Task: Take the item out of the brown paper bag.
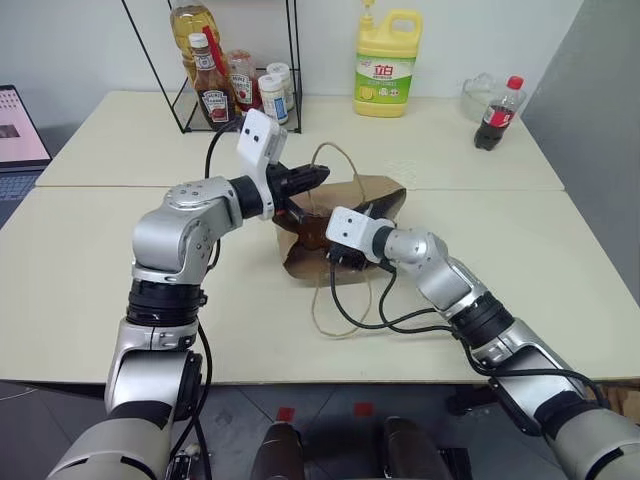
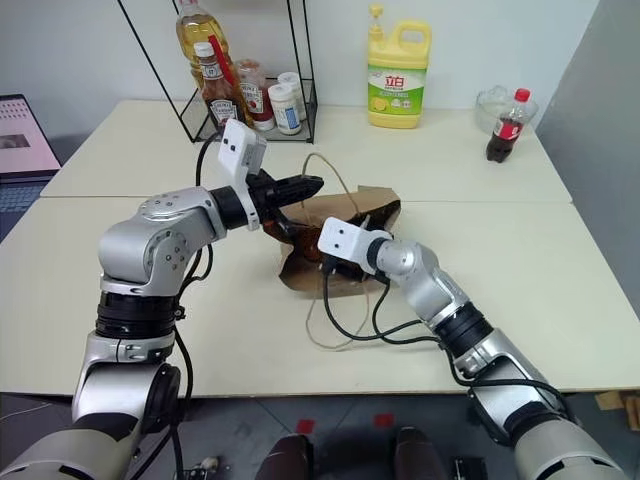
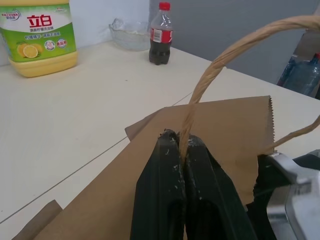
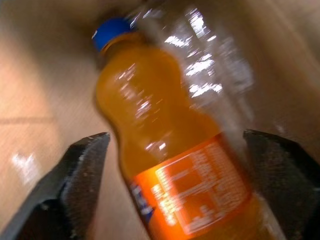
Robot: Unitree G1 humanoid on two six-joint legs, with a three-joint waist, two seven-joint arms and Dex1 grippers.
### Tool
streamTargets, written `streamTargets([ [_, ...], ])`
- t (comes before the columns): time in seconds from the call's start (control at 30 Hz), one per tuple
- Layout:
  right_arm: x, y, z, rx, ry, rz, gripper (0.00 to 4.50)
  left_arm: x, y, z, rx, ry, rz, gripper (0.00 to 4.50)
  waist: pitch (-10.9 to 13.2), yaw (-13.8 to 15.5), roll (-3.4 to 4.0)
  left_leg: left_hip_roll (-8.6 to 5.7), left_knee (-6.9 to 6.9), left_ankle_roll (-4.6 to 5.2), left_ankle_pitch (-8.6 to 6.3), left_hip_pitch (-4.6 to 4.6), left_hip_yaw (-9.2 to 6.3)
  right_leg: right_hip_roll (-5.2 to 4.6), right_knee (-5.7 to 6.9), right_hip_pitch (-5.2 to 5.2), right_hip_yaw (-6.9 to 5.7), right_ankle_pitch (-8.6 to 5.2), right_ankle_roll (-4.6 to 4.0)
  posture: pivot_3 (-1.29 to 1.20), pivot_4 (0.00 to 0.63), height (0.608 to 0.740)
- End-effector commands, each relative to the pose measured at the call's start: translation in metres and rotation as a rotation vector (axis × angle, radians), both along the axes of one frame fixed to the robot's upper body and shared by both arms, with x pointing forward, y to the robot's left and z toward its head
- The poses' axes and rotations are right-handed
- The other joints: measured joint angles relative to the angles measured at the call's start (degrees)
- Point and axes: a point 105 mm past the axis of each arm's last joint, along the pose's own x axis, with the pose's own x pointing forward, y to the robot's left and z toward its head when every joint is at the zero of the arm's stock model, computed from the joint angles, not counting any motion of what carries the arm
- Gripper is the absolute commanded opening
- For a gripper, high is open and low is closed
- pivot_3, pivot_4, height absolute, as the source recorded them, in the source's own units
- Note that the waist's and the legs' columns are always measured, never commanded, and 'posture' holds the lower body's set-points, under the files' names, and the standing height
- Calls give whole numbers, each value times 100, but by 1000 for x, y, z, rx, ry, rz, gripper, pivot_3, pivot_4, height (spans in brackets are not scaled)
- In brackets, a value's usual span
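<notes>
Roughly halfway, by the look of it. Brown paper bag (image 1: 345, 215) lying on its side mid-table, mouth held up by left gripper (image 3: 181, 150), pinched tight on tan cord handle (image 3: 220, 60) w/ fingers pressed together. Right gripper (image 4: 175, 185) reaching into bag mouth, jaws wide apart, one either side of orange bottle (image 4: 165, 150) w/ blue cap, not yet closed on it. Bottle well inside, lying in the bag, cap pointing deeper in. Left to do, prob.: close on bottle body, draw back out the mouth, set down.

Room: tight inside, paper walls close on both sides of fingers, so exit path likely straight back only. Outside, plenty of bare table (image 1: 90, 280) near front edge. Yellow detergent jug (image 1: 386, 62), cola bottle (image 1: 499, 113), condiment rack (image 1: 232, 80) all far back, well apart from bag. Loose black cable (image 1: 355, 310) trailing under right arm, possible snag.
</notes>
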Motion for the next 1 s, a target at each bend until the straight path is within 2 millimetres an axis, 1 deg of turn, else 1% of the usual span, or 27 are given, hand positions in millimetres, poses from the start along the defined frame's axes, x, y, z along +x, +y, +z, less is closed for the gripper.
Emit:
streamTargets([
  [0.03, 4, -4, 9, -124, -94, 25, 4456, -2, -4, 13, -15, -60, -13, 0, 0, -1, 0, 0, 0, 0, 0, 0, 0, 0, 0, 0, 0, 0, 0, 0, 150, 740],
  [0.13, 15, -11, 0, -189, -90, -9, 4456, -3, -6, 13, -22, -61, -17, 0, 0, -8, 0, 0, 1, 0, 0, 0, 0, 0, 0, 0, 0, 0, 0, 0, 150, 740],
  [0.27, 30, -16, -6, -253, -120, -50, 4456, -3, -8, 13, -28, -63, -19, 0, 0, -27, 0, 0, 1, 0, 0, 2, 0, 0, 1, 1, 1, 0, 0, 0, 150, 740],
  [0.4, 39, -18, -11, -293, -141, -53, 4456, -3, -6, 13, -32, -65, -13, 0, 0, -52, 0, 0, 1, 0, 1, 6, 0, -1, 4, 4, 0, 1, 0, 0, 150, 740],
  [0.5, 42, -21, -12, -302, -155, -45, 3882, -3, -4, 13, -33, -67, -4, 0, -1, -59, 0, 0, 2, 0, 1, 11, 0, -1, 5, 9, 1, 3, 3, 0, 150, 740],
  [0.57, 43, -22, -10, -291, -164, -41, 3337, -3, -3, 12, -35, -68, 1, 0, -1, -56, 0, 0, 2, 0, 1, 11, -1, -1, 6, 10, 1, 3, 4, 0, 150, 740],
  [0.6, 43, -22, -7, -282, -175, -37, 3285, -3, -3, 12, -35, -67, 4, 0, -1, -56, 0, 0, 3, 0, 1, 10, 0, -1, 5, 10, 1, 4, 4, 0, 150, 740],
  [0.7, 38, -18, -2, -243, -193, 5, 3285, -3, 0, 11, -34, -67, 15, 0, -1, -57, 0, 0, 3, 0, 1, 10, -1, -1, 5, 10, 1, 4, 4, 0, 150, 740],
  [0.77, 30, -15, 1, -209, -200, 49, 3285, -2, 3, 10, -32, -68, 26, 0, -1, -53, 0, 0, 3, 0, 1, 8, -1, -1, 3, 10, 1, 4, 4, 0, 150, 740],
  [0.83, 17, -12, 4, -172, -205, 114, 3285, 1, 7, 10, -28, -69, 43, 0, 0, -52, 0, -1, 2, 0, 1, 4, -1, -2, -2, 9, 0, 4, 4, 0, 150, 740],
  [1.0, -2, -23, 16, -120, -253, 173, 3285, 9, 17, 5, -1, -71, 100, 0, 0, -59, 0, -1, 0, 0, 1, 1, 0, -2, -6, 6, 0, 4, 4, 0, 150, 740],
])
